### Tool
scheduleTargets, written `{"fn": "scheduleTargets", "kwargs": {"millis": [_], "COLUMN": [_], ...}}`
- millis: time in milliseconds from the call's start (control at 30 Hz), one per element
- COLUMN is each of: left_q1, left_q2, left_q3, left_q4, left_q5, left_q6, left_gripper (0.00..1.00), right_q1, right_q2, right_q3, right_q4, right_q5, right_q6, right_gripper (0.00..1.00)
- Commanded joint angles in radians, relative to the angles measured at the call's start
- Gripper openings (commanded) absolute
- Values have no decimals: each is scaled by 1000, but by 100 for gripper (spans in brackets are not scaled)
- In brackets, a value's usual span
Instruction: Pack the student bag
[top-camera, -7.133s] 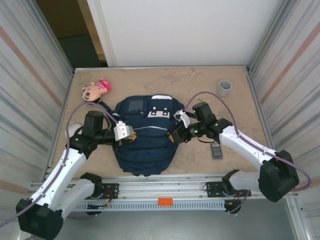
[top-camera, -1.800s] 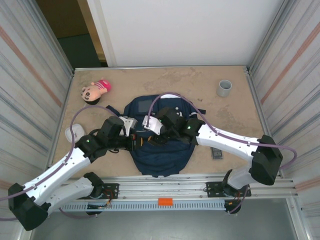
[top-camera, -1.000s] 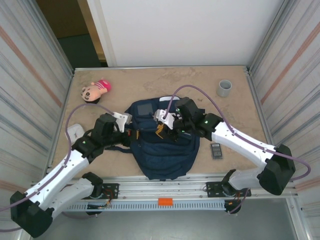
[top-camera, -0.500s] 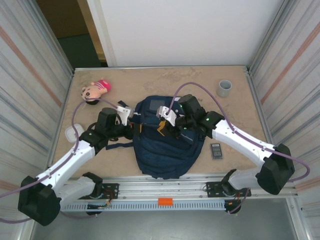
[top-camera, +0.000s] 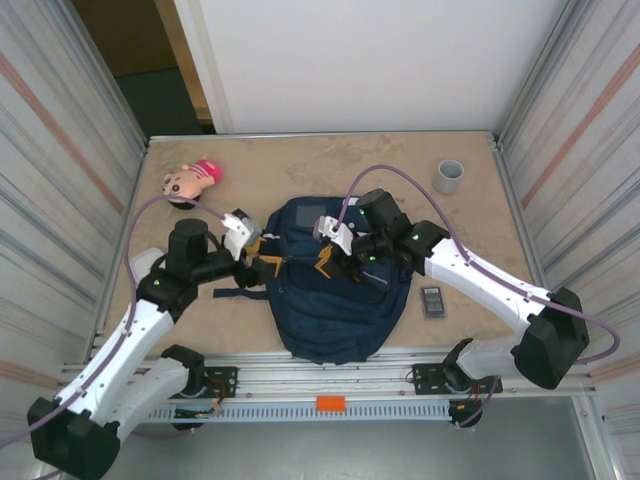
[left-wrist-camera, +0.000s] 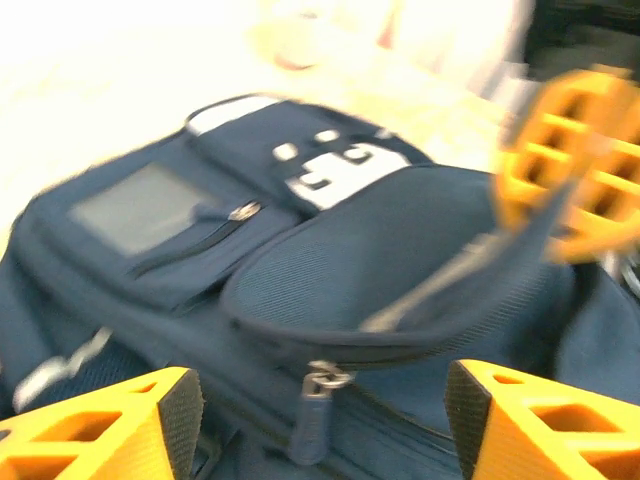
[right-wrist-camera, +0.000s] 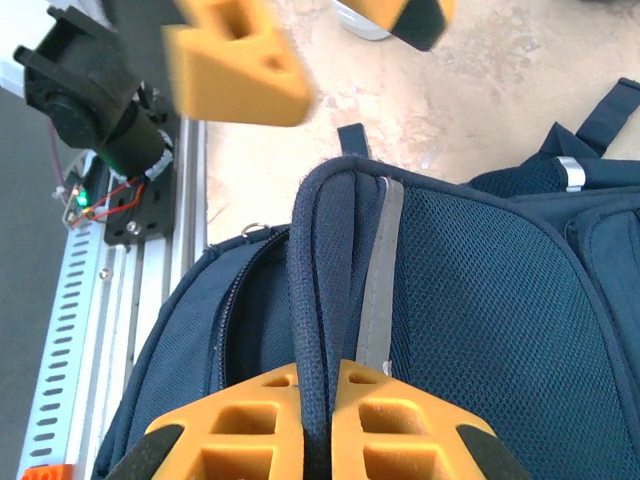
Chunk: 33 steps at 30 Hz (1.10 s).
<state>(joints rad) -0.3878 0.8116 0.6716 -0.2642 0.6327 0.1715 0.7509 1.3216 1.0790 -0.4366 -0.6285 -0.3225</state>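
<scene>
At mid-counter (top-camera: 300, 170), the student bag (top-camera: 335, 300) is lying; the right tool (right-wrist-camera: 318, 390) is reaching inward, pinching a ridge of its fabric, while the left tool (top-camera: 260, 256) is gaping wide, a zipper pull (left-wrist-camera: 312, 385) between its fingers; white patches (left-wrist-camera: 330, 180) are showing too blurred to read.

Left wrist view: student bag (left-wrist-camera: 300, 250) is motion-blurred. Dark item (top-camera: 432, 301) right of it cannot be identified, too small.
</scene>
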Motion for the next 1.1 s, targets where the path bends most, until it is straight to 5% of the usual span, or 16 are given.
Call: {"fn": "scheduleTargets", "kwargs": {"millis": [0, 200, 333, 567, 667, 867, 1067], "left_q1": [-54, -191, -199, -205, -201, -110, -45], "left_q2": [-28, 49, 129, 200, 172, 68, 6], "left_q3": [31, 69, 77, 101, 91, 44, 16], "left_q4": [-71, -88, 29, 66, 50, 27, 10], "left_q5": [166, -70, -114, -89, -150, -129, -104], "left_q6": [341, 468, 431, 449, 441, 372, 326], "left_gripper": [69, 73, 71, 23, 4, 1, 1], "right_q1": [6, 8, 10, 1, -14, -86, -167], "right_q2": [-16, -12, -2, -24, -63, -217, -370], "right_q3": [61, 68, 74, 57, 9, -191, -342], "right_q4": [41, 39, 30, 28, 43, 132, 196], "right_q5": [-110, -131, -131, -104, -59, 27, 39], "right_q6": [6, 12, 11, 22, 46, 154, 216], "right_gripper": [0, 0, 0, 0, 16, 49, 56]}}
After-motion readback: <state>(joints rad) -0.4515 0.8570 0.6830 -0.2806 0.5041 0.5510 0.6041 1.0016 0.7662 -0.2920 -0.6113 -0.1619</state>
